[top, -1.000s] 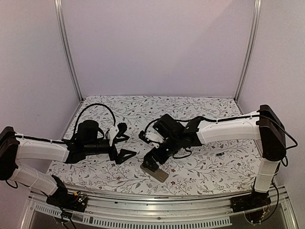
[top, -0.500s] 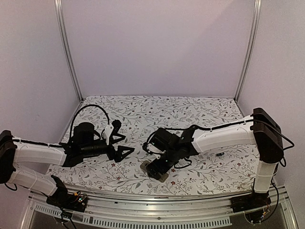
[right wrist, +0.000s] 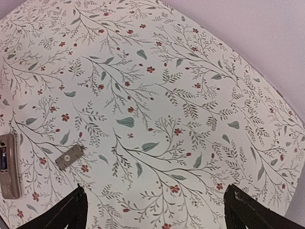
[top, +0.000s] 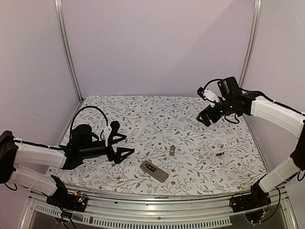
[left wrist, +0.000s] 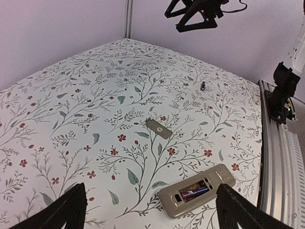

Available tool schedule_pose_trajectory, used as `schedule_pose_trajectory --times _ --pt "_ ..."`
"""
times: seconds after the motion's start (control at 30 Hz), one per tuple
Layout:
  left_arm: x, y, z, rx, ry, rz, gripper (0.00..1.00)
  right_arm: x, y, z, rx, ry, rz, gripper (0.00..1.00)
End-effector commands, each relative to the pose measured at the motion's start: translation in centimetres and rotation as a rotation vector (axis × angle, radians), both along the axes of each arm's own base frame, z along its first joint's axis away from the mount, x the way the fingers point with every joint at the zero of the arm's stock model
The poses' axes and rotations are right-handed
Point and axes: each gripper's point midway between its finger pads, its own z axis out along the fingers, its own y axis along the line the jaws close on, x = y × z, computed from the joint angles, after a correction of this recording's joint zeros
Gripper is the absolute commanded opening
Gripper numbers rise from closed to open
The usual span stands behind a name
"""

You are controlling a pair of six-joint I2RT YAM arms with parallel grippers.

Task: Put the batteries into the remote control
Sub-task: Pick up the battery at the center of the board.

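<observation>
1. Remote control (top: pixel 154 171) lies flat on the floral table (top: pixel 143 114) with its greyish back up and the battery recess uncovered. No arm touches it.
2. In the left wrist view the recess holds something dark with a purple-red glint. I cannot tell whether it is a cell.
3. A small flat grey cover (top: pixel 172 151) lies just beyond the remote control, towards its right end, apart from it.
4. One battery (top: pixel 220 154), a tiny dark cylinder, lies on the cloth well to the right of the remote control. A second one is not made out.
5. Left gripper (top: pixel 125 145) hovers low, left of the remote control and near it. Its jaws are spread wide and hold nothing, and in its wrist view the remote control shows between the fingertips (left wrist: pixel 62 212), towards the right one.
6. Right gripper (top: pixel 204 106) is raised well beyond and to the right of the remote control. Its jaws are also spread wide and hold nothing, and its fingers (right wrist: pixel 62 214) stand clear of the table.
</observation>
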Motion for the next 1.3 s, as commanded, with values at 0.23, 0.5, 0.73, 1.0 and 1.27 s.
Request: schedule_pose_trajectory --times 0.23,0.5,0.73,1.0,1.27 --pt "-1.1 -0.1 0.6 -0.02 -0.057 -0.052 0.95 -7.5 -11.1 -7.3 -0.4 0.085 0.509 0.96" --pt "-1.5 0.2 0.6 -0.025 -0.075 -0.053 0.95 -7.4 -15.2 -14.0 -0.596 0.203 0.563 0.89" --pt "-1.4 0.6 0.7 -0.02 -0.08 -0.036 0.95 -6.4 -14.3 -16.3 -0.573 0.259 0.62 0.83" --pt "-1.5 0.5 0.6 -0.018 -0.082 -0.042 0.95 -7.7 -13.9 -17.7 -0.545 0.306 0.683 0.65" --pt "-1.4 0.6 0.5 -0.014 -0.082 -0.034 0.95 -8.2 -13.8 -19.6 -0.563 0.37 0.697 0.47"
